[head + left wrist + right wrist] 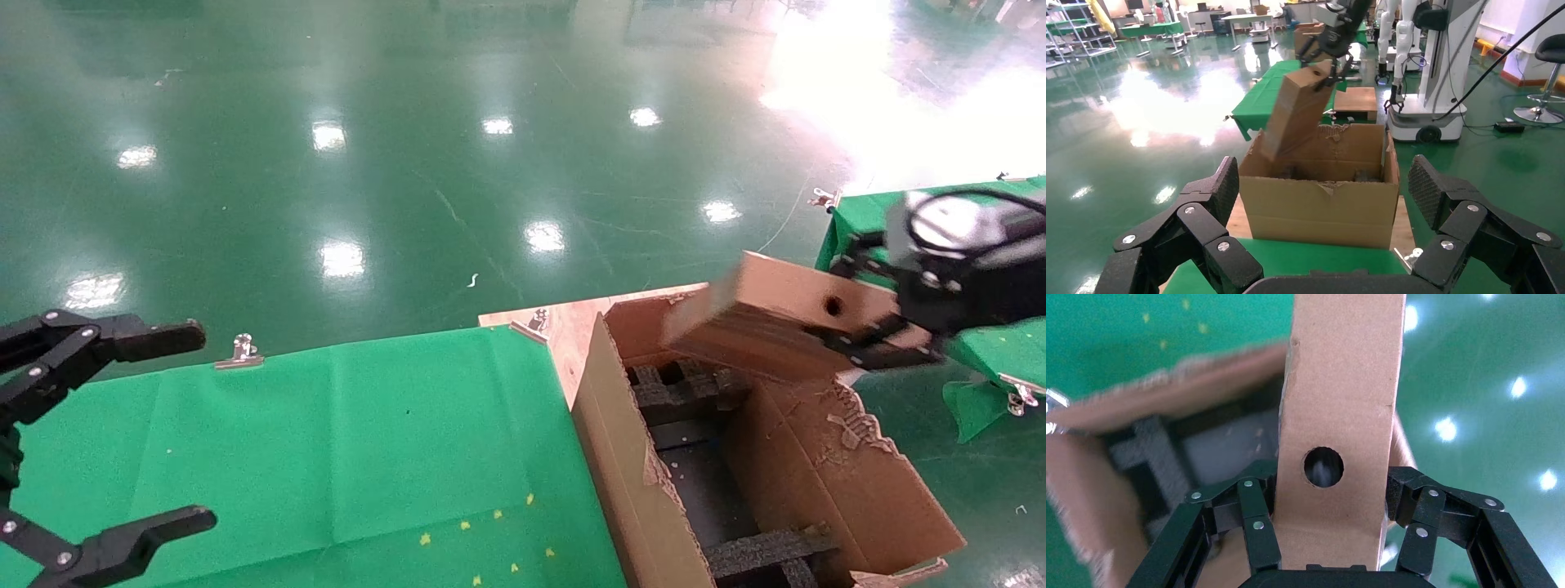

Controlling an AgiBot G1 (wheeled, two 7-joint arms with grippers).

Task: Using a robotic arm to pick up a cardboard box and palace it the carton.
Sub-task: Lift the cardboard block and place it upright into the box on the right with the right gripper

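Note:
My right gripper on the white arm is shut on the cardboard box, a flat brown box with a round hole. It holds the box tilted, lower end dipping over the far end of the open carton. Black foam inserts lie inside the carton. In the right wrist view the fingers clamp both sides of the box above the carton. The left wrist view shows the box leaning into the carton. My left gripper is open and empty at the lower left.
A green cloth table with metal clips lies left of the carton, which rests on a wooden board. A second green table stands at the right. Shiny green floor lies beyond. Another robot base stands behind.

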